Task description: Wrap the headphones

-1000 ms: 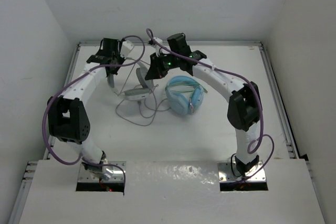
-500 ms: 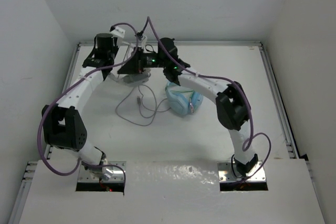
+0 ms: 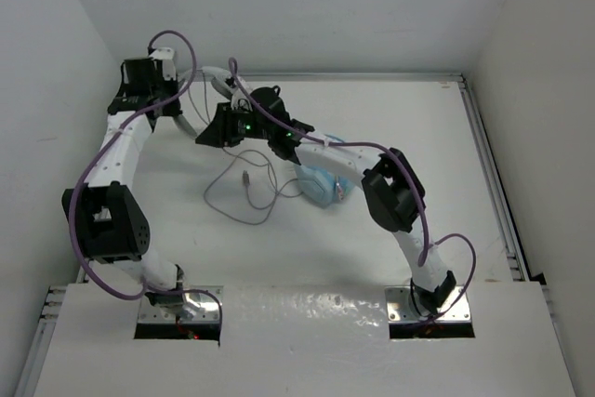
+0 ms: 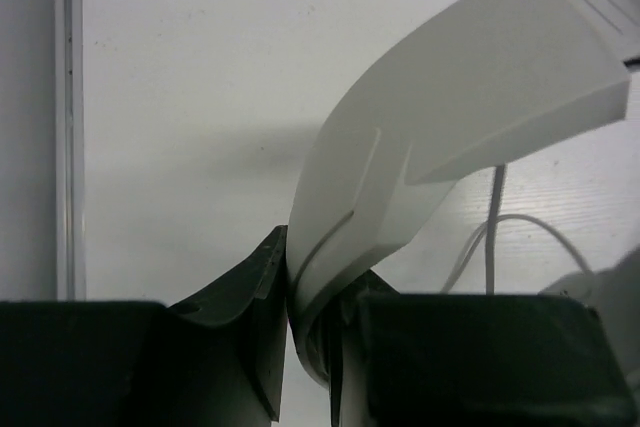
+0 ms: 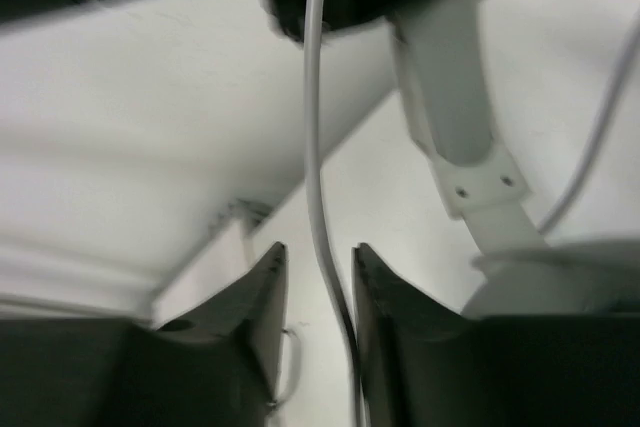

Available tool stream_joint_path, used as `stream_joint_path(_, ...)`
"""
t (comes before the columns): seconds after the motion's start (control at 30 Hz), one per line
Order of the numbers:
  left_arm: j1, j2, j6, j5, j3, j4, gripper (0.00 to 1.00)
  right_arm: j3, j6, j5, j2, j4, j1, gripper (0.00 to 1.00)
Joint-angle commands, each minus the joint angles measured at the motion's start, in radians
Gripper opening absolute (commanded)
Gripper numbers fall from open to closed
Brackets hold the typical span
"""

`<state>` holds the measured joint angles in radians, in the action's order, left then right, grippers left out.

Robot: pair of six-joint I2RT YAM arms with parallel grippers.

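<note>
Trailing in loose loops over the table (image 3: 400, 137), the single thin cable (image 3: 246, 183) is lying nearest the bases. Beside it, the light blue pouch is sitting partly under the right arm. Farther back, the right gripper (image 5: 318, 257) is standing slightly parted, with the cable running through the gap. Farthest, at the far left, the left gripper (image 4: 290, 272) is pinching the headband of the headphones (image 4: 450, 117) tightly, holding it above the table.
</note>
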<state>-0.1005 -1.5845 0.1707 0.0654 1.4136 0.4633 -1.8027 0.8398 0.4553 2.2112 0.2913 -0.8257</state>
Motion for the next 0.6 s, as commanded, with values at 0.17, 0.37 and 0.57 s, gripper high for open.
stream_joint_path(0.17, -0.054, 0.072, -0.162, 0.287, 0.123, -0.045, 0.0, 0.038, -0.465, -0.058, -0.048, -0.145, -0.038, 0.71)
stream_joint_path(0.37, -0.085, 0.069, -0.162, 0.303, 0.179, -0.017, 0.0, 0.199, -0.75, -0.15, -0.214, -0.225, -0.052, 0.99)
stream_joint_path(0.57, -0.099, 0.051, -0.183, 0.313, 0.268, 0.018, 0.0, 0.37, -0.988, -0.325, -0.363, -0.288, -0.078, 0.99)
